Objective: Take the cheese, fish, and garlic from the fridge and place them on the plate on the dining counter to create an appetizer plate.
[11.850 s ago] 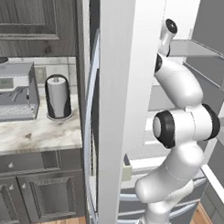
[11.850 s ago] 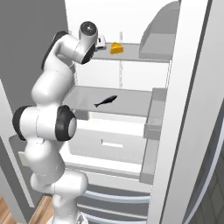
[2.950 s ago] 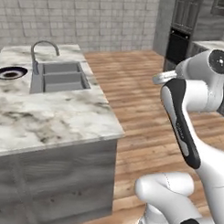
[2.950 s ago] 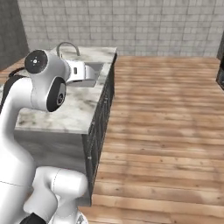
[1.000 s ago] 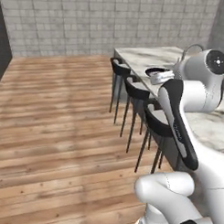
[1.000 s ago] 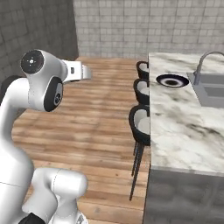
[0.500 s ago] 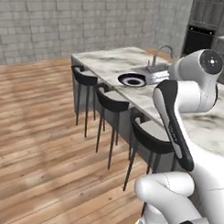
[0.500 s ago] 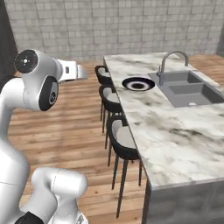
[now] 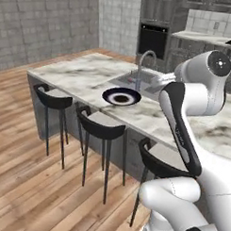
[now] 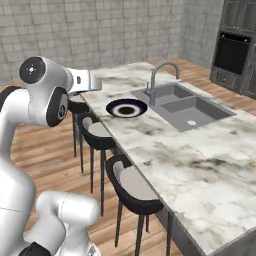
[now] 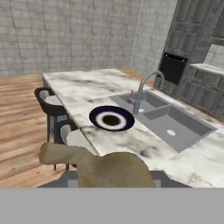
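The arm [image 9: 183, 124] is built of smooth, glossy white rounded shells, like thick tubes joined end to end. Dark grey to black bands mark the joints between the shells. A round dark cap with a small red dot sits on the side of the upper joint [image 10: 33, 70]. The wrist [image 10: 84, 81] ends in a short, light grey boxy section.

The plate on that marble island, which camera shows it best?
The hand view: the plate sits near the middle, large, its dark rim and pale ring unobstructed. Both base views show it whole but smaller, beside the sink.
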Tool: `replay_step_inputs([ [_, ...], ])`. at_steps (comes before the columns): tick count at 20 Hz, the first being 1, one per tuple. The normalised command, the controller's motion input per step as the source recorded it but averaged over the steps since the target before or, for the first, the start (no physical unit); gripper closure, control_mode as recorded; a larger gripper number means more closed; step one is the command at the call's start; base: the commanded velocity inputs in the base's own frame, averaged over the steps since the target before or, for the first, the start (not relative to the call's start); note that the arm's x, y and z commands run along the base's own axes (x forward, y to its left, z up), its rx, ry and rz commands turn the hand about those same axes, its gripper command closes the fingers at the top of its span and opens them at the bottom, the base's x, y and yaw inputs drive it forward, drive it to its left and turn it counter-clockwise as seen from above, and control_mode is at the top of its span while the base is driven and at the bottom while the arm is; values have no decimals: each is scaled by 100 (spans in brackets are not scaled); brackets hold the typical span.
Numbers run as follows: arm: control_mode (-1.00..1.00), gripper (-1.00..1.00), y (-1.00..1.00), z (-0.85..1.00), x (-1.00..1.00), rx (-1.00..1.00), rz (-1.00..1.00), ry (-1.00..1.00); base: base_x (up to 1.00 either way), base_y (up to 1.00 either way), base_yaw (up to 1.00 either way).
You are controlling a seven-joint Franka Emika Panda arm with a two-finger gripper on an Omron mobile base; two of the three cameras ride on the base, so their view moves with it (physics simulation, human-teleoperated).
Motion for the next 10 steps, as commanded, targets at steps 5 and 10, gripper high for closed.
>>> replay_step_inputs([
  [5,100,100,0,0,0,0,0,0,68,100,-49],
  [10,100,100,0,0,0,0,0,0,64,100,-47],
])
